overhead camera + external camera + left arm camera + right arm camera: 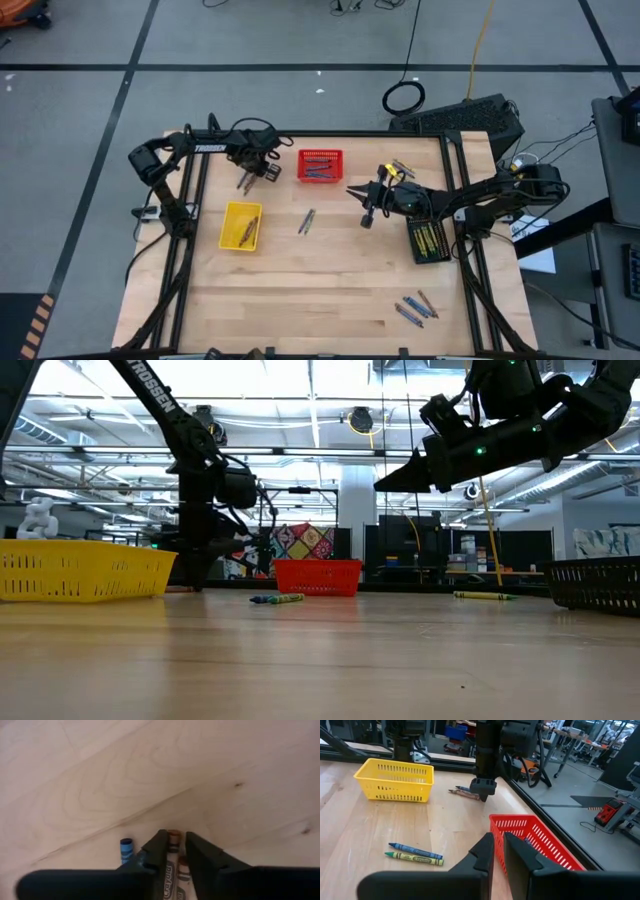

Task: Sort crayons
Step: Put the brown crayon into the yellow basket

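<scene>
My left gripper points down at the table between the yellow basket and the red basket. It is closing around a brown crayon, and a blue crayon lies just beside it. A blue and a green crayon lie flat at mid-table. My right gripper hangs shut and holds nothing, above the table beside the red basket. The red basket holds several crayons. My left gripper is closing on the brown crayon's two sides with its fingers, close to one end, which pokes out past the fingertips. The fingers come from above, pointing down, across the stick. The crayon lies flat on the table.
A black basket with yellow-green crayons stands at the right. More crayons lie near the front right, and yellow ones behind my right arm. The yellow basket holds a few sticks. Bare wood fills the table's front half.
</scene>
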